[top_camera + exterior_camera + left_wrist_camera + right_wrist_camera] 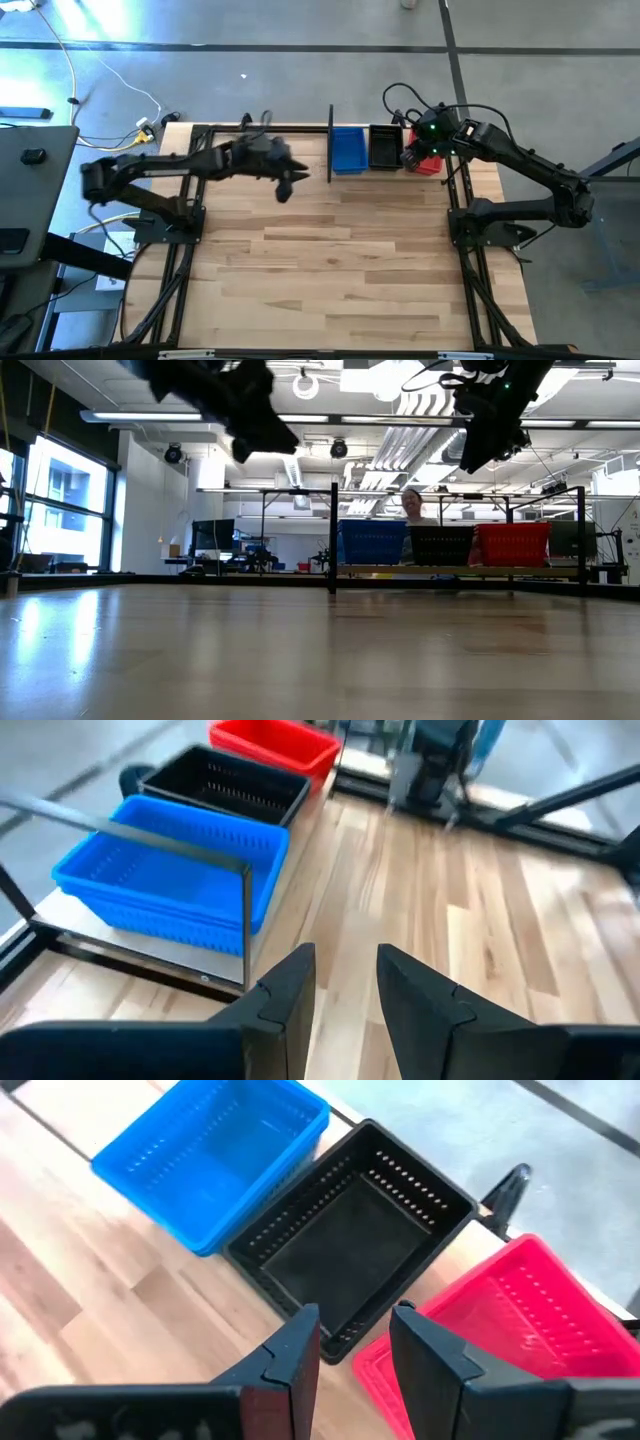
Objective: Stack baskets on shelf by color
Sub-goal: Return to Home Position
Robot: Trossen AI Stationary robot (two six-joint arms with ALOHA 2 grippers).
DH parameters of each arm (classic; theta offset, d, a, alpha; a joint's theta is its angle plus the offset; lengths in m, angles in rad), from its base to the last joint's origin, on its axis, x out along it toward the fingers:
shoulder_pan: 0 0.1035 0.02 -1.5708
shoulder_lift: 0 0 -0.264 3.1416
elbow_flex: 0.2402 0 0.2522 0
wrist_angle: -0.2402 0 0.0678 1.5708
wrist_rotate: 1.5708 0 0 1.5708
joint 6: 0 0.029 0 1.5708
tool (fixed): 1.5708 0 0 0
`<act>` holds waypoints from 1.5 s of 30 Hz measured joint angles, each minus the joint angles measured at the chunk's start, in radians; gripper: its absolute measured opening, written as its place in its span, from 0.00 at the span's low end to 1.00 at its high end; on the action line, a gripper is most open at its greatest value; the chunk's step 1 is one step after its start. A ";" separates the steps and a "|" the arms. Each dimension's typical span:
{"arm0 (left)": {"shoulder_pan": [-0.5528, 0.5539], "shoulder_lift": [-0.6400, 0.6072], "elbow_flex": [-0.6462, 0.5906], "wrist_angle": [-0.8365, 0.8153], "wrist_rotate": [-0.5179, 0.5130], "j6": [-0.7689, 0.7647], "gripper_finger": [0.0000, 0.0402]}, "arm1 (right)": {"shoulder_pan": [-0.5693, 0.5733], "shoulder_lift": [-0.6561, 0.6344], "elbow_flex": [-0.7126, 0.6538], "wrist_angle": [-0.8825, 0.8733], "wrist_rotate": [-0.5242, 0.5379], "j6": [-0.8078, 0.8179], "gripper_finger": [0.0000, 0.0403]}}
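Note:
Three baskets stand side by side on their bottoms on the shelf (330, 145) at the table's far edge: a blue basket (348, 148), a black basket (384, 147) and a red basket (430, 163). My left gripper (290, 184) hangs open above the bare wood, left of the shelf's end post (246, 925), with nothing between its fingers (345, 982). My right gripper (413, 152) hovers open above the black basket (350, 1250) and the red basket (510, 1330), its fingers (355, 1348) empty and tilted down.
The near half of the wooden table (330, 280) lies bare. Black arm frames (170, 260) run along both table sides. Cables (150, 125) lie on the floor beyond the far left corner. A person (411, 505) shows behind the shelf in the low view.

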 joint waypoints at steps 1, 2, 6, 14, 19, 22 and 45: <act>0.000 -0.036 -0.050 0.041 0.000 -0.008 0.25 | 0.000 0.000 0.000 0.000 -0.009 0.000 0.27; 0.000 -0.072 -0.100 0.075 0.000 -0.015 0.25 | 0.000 0.000 0.000 0.000 -0.019 0.000 0.27; 0.000 -0.215 -0.291 0.213 0.001 -0.052 0.25 | 0.000 0.000 0.000 0.008 -0.066 -0.001 0.27; 0.000 -0.492 -0.595 0.428 0.001 -0.175 0.25 | 0.000 -0.001 0.000 0.057 -0.240 -0.002 0.27; 0.000 -0.639 -0.704 0.436 0.016 -0.222 0.25 | 0.000 -0.028 0.000 0.115 -0.288 -0.022 0.27; 0.000 -0.715 -0.744 0.435 0.047 -0.243 0.25 | 0.000 -0.071 0.000 0.165 -0.291 -0.028 0.27; 0.050 -0.995 -0.803 0.226 0.055 -0.276 0.25 | -0.003 -0.654 -0.038 0.153 -0.251 -0.087 0.27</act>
